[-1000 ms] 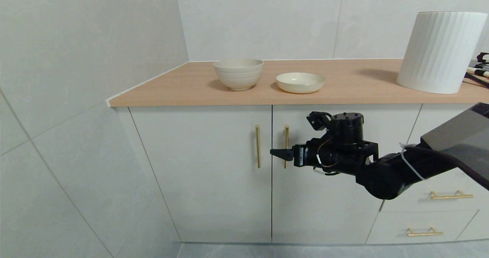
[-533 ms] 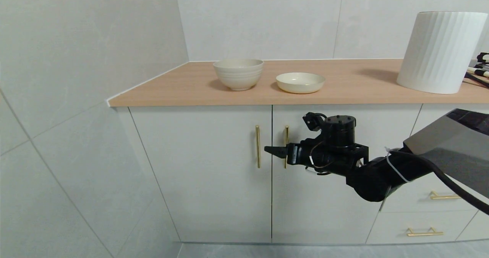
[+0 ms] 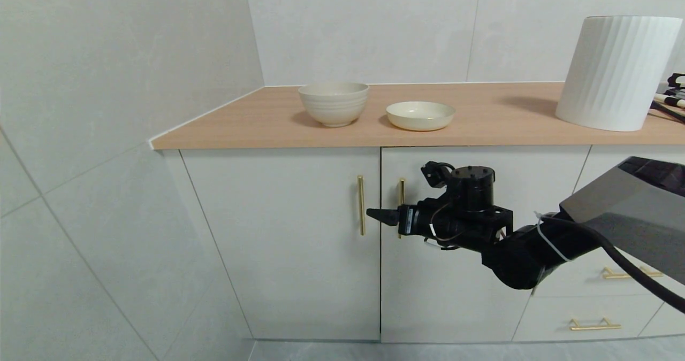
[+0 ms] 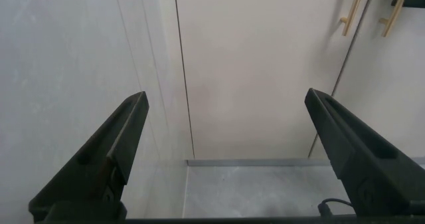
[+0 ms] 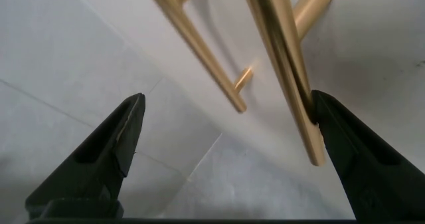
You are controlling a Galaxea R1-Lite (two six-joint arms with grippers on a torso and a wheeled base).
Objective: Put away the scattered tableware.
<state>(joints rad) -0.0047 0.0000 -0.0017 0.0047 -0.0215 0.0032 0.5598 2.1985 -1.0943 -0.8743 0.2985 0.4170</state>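
Head: bowl (image 3: 334, 103) + shallow dish (image 3: 420, 115) on counter (image 3: 497, 116); R end effector (image 3: 377, 216) at door handle (image 3: 401, 190).
L wrist: L end effector (image 4: 226, 96) wide open, empty.
R wrist: jaws wide, empty, door handle (image 5: 282, 58) beside one finger. Risk: off-centre closure slips off.

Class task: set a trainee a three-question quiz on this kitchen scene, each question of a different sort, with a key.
1. True or false: the bowl and the dish both stand on the counter.
2. The right gripper is: A) by the cupboard door handles; B) above the counter; C) inside the bowl.
3. Fill in: the right gripper's jaws are ____.
Key: 1 true; 2 A; 3 open.
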